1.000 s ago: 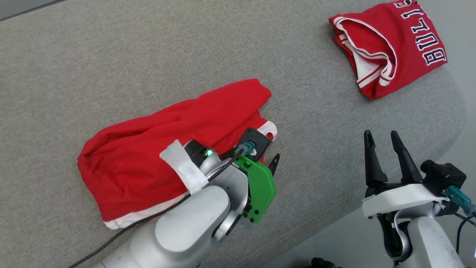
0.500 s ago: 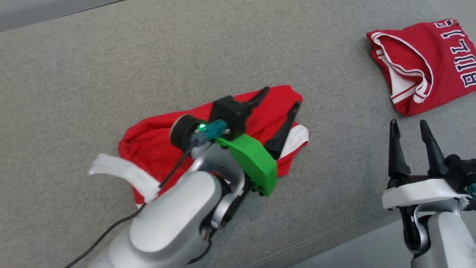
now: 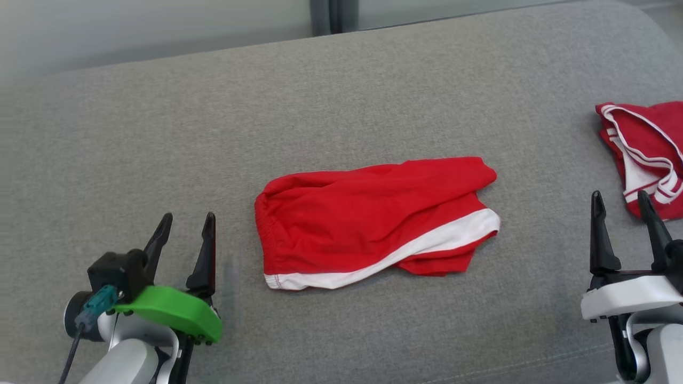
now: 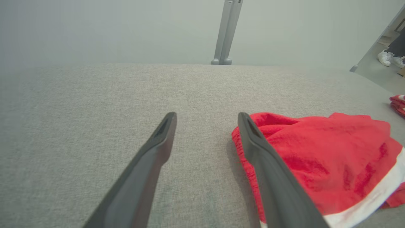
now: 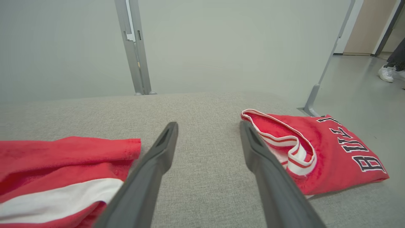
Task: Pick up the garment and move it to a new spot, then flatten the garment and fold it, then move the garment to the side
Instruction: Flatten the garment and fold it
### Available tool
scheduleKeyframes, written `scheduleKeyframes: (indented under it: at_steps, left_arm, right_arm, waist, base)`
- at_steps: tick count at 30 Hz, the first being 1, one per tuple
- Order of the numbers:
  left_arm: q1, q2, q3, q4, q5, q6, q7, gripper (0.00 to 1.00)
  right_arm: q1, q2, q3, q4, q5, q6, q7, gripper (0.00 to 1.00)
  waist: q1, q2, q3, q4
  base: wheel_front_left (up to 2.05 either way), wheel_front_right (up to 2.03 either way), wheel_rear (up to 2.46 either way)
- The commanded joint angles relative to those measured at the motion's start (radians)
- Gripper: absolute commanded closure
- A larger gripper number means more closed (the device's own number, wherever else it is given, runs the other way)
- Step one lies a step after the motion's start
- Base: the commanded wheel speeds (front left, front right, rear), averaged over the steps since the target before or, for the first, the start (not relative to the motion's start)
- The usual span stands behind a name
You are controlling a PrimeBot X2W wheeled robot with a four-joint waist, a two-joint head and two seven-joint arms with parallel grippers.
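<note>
Red shorts (image 3: 373, 213) lie flattened at centre of grey upholstered surface (image 3: 341, 96), white band (image 3: 427, 242) along near edge. Left fingers (image 3: 205, 256) spread apart, empty, beside waistband end, not touching. Right fingers (image 3: 598, 234) spread apart, empty, near folded red jersey (image 3: 645, 154) at right.

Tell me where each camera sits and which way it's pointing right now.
Head view: high on the robot, looking down at the shorts on the cushion; left gripper lower left, right gripper lower right, both open.
Left wrist view: low over the cushion, looking along its fingers toward the wall; shorts on the right.
Right wrist view: low, looking between shorts and jersey, fingers in front.
Shared: both wrist views show the shorts.
</note>
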Motion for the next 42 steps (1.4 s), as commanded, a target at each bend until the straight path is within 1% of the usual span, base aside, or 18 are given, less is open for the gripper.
scheduleKeyframes:
  at_steps: [1, 5, 7, 8, 10, 15, 18, 21, 28, 29, 32, 36, 42]
  left_arm:
    - [0.035, 0.006, 0.006, 0.023, 0.009, -0.003, -0.014, 0.00]
    - [0.106, -0.015, 0.036, 0.084, 0.004, -0.036, -0.045, 0.00]
    - [0.131, -0.018, 0.043, 0.105, 0.035, -0.065, -0.050, 0.00]
    - [0.147, -0.021, 0.055, 0.115, 0.048, -0.069, -0.052, 0.00]
    - [0.177, -0.032, 0.098, 0.113, 0.087, -0.083, -0.052, 0.00]
    - [0.269, -0.078, 0.250, 0.101, 0.172, -0.145, -0.051, 0.00]
    - [0.316, -0.111, 0.336, 0.108, 0.213, -0.184, -0.051, 0.00]
    - [0.353, -0.150, 0.402, 0.112, 0.242, -0.232, -0.052, 0.00]
    - [0.385, -0.226, 0.518, 0.125, 0.315, -0.329, -0.051, 0.00]
    - [0.385, -0.226, 0.518, 0.125, 0.315, -0.329, -0.051, 0.00]
    - [0.382, -0.249, 0.554, 0.127, 0.345, -0.359, -0.052, 0.00]
    - [0.372, -0.271, 0.587, 0.134, 0.376, -0.382, -0.051, 0.00]
    - [0.359, -0.294, 0.616, 0.151, 0.408, -0.403, -0.051, 0.00]
  right_arm:
    - [0.026, -0.009, -0.006, -0.002, -0.007, -0.001, -0.002, 0.00]
    - [0.048, -0.008, 0.003, 0.017, -0.014, -0.001, -0.002, 0.00]
    - [0.059, -0.009, 0.006, 0.023, -0.013, -0.001, -0.002, 0.00]
    - [0.063, -0.012, 0.009, 0.022, -0.015, -0.001, -0.002, 0.00]
    - [0.067, -0.014, 0.003, 0.018, -0.019, -0.001, -0.002, 0.00]
    - [0.096, -0.011, 0.002, 0.013, -0.034, -0.001, -0.002, 0.00]
    - [0.114, 0.000, 0.015, 0.017, -0.036, -0.001, -0.002, 0.00]
    - [0.144, 0.012, 0.022, 0.019, -0.029, -0.001, -0.002, 0.00]
    - [0.185, 0.038, 0.006, 0.014, -0.019, -0.001, -0.002, 0.00]
    - [0.185, 0.038, 0.006, 0.014, -0.019, -0.001, -0.002, 0.00]
    - [0.186, 0.044, 0.002, 0.008, -0.023, -0.001, -0.002, 0.00]
    - [0.177, 0.047, 0.003, 0.009, -0.024, -0.001, -0.002, 0.00]
    - [0.160, 0.051, 0.006, 0.009, -0.023, -0.001, -0.002, 0.00]
  waist:
    - [0.0000, 0.0000, -0.084, 0.102]
    - [0.0000, 0.0000, -0.110, 0.145]
    - [0.0000, 0.0000, -0.122, 0.160]
    - [0.0000, 0.0000, -0.127, 0.167]
    - [0.0000, 0.0000, -0.135, 0.182]
    - [0.0000, 0.0000, -0.159, 0.202]
    - [0.0000, 0.0000, -0.174, 0.198]
    - [0.0000, 0.0000, -0.193, 0.192]
    - [0.0000, 0.0000, -0.192, 0.157]
    - [0.0000, 0.0000, -0.192, 0.157]
    - [0.0000, 0.0000, -0.184, 0.141]
    - [0.0000, 0.0000, -0.171, 0.123]
    - [0.0000, 0.0000, -0.158, 0.107]
  base:
    - [0.00, 0.00, 0.00]
    - [0.00, 0.00, 0.00]
    - [0.00, 0.00, 0.00]
    - [0.00, 0.00, 0.00]
    - [0.00, 0.00, 0.00]
    - [0.00, 0.00, 0.00]
    - [0.00, 0.00, 0.00]
    - [0.00, 0.00, 0.00]
    - [0.00, 0.00, 0.00]
    - [0.00, 0.00, 0.00]
    - [0.00, 0.00, 0.00]
    - [0.00, 0.00, 0.00]
    - [0.00, 0.00, 0.00]
